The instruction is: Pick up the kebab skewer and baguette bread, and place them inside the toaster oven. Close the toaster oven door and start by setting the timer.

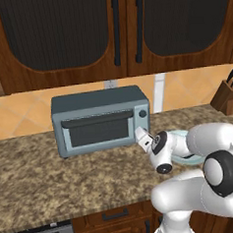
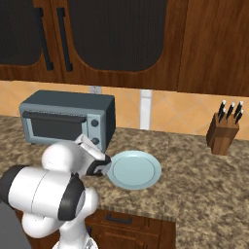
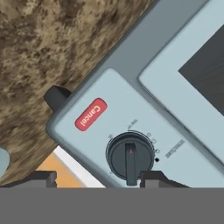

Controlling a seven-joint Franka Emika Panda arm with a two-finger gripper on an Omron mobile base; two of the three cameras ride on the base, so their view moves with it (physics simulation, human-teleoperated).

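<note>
**Timer-setting step at the closed toaster oven**

Toaster oven [image 1: 101, 120], boxy and grey-blue, stands on the speckled stone counter [image 1: 39, 178] left of centre in the left base view, under the dark wooden cabinets [image 1: 63, 33]. Its door [image 1: 98, 128], a flat panel with a dark window and a bar handle along its top edge, sits upright and flush with the front, so the door-closing step reads as done; the window is too dark to tell what lies inside. Judged from this, the step in hand is the last one, starting the oven with its timer.

Pale blue plate [image 2: 134, 169] lies bare on the counter just right of the oven in the right base view, and a knife block [image 2: 222, 131] stands well apart at the right edge.

Gripper [image 3: 98, 178] appears at the bottom of the hand view, pointed at the control panel. Its two dark tips stand apart with nothing between them: released, not yet grasping. The right tip sits beside the lower right of the timer knob [image 3: 130, 158], the left tip well off to the left.

Timer knob, a dark round dial with a raised bar and a small red mark, sits below a red Cancel button [image 3: 91, 114]. The next move calls for centring the tips on the raised bar, pinching it, then turning.
</note>
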